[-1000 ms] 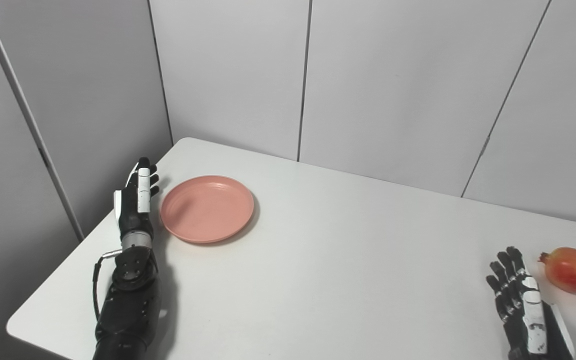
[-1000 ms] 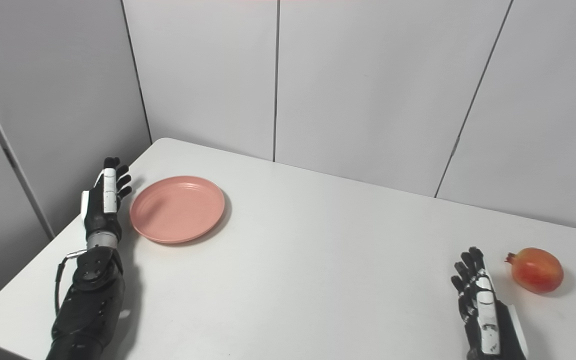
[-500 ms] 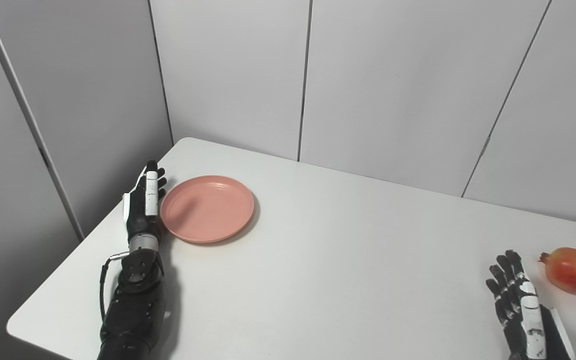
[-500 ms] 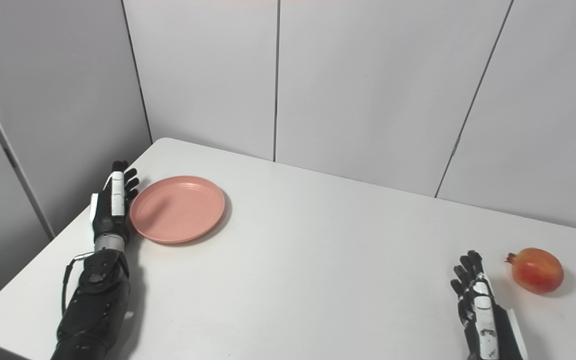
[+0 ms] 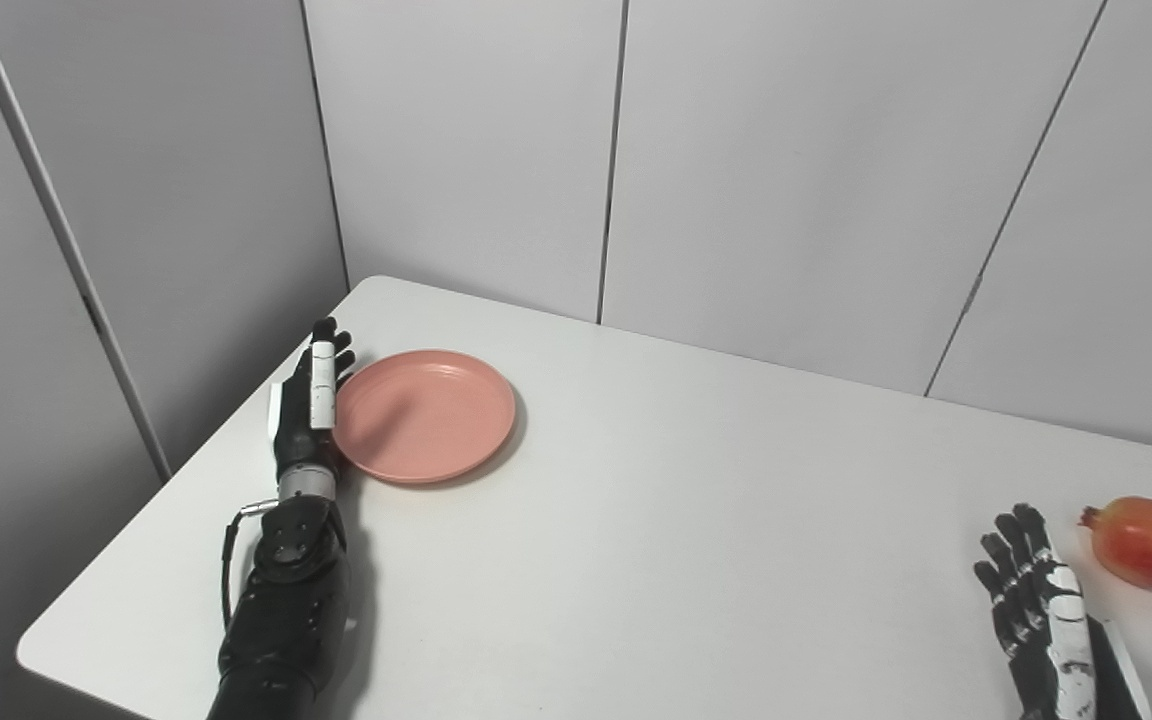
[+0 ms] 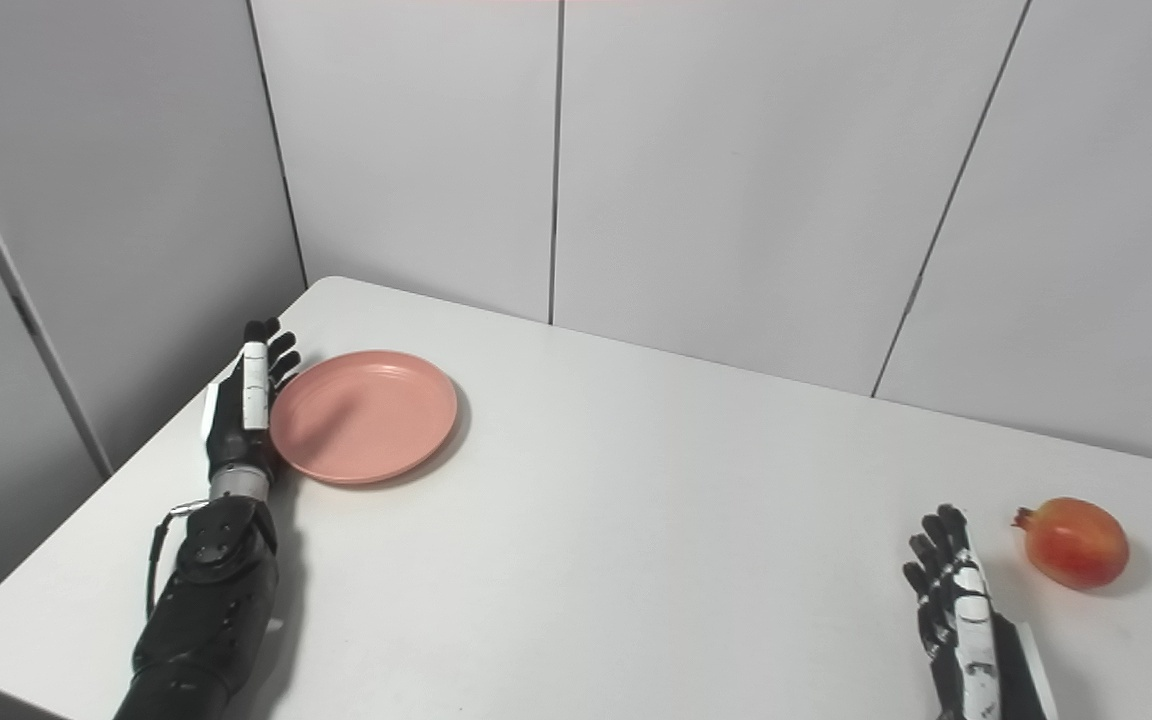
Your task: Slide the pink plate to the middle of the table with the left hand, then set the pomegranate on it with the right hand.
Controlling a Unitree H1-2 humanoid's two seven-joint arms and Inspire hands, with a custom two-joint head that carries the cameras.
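Start of the slide. I have the left robot hand point(image 5: 306, 415) standing on edge, fingers straight and together-ish, holding nothing, its palm side flat against the outer rim of the pink plate point(image 5: 426, 415); held this way it works as a paddle, so I judge the plate can be pushed sideways without any grasp. The plate sits near the left far corner of the surface point(image 5: 636, 520), well apart from the middle where it must end.

The right robot hand point(image 6: 961, 610) waits low at the near right edge, fingers spread and empty, just beside the pomegranate point(image 6: 1076, 543) but not touching it; I keep it parked there so the reach is short once the plate is in place. The pomegranate lies on its side, crown pointing left.

The surface is white, matte and otherwise bare where visible, with a rounded corner. Plain grey wall panels point(image 5: 776, 170) with dark vertical seams enclose it behind and to the left.
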